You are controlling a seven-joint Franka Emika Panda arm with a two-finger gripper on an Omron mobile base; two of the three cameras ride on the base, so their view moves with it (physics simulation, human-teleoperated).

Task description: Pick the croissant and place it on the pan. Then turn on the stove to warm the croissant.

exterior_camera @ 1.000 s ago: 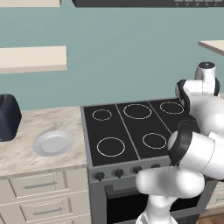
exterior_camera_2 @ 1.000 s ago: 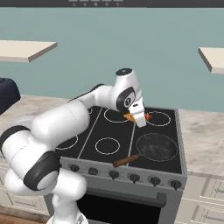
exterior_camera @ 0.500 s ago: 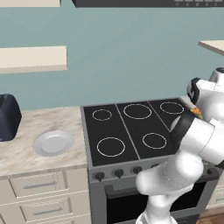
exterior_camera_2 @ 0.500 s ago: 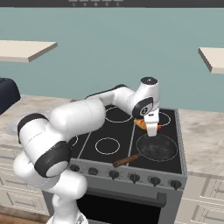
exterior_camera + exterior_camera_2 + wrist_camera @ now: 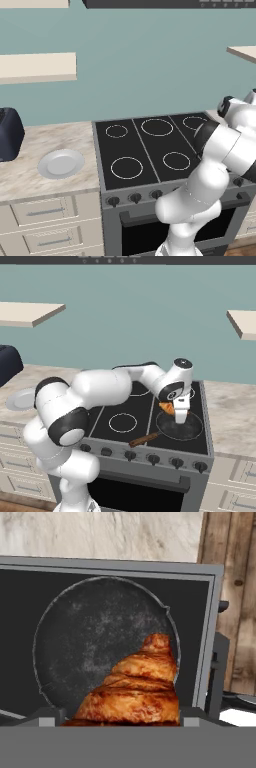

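Observation:
The golden-brown croissant (image 5: 135, 687) is clamped between my finger tips and hangs just above the dark round pan (image 5: 80, 637). From the right base camera, my gripper (image 5: 178, 415) points down over the pan (image 5: 185, 428), with the croissant (image 5: 166, 407) poking out to its left. The pan's wooden handle (image 5: 144, 440) reaches toward the stove's front. The pan sits on the front right burner of the black-topped stove (image 5: 122, 413). The stove (image 5: 145, 150) also shows from the left base camera, its right side hidden by my arm.
A light-grey plate (image 5: 61, 163) lies on the marble counter left of the stove, beside a dark blue toaster (image 5: 9, 134). A row of dark knobs (image 5: 152, 459) lines the stove's front. Shelves hang on the wall at both sides.
My arm has carried the croissant from above the stove's back right area forward and down, so that it hangs low over the pan.

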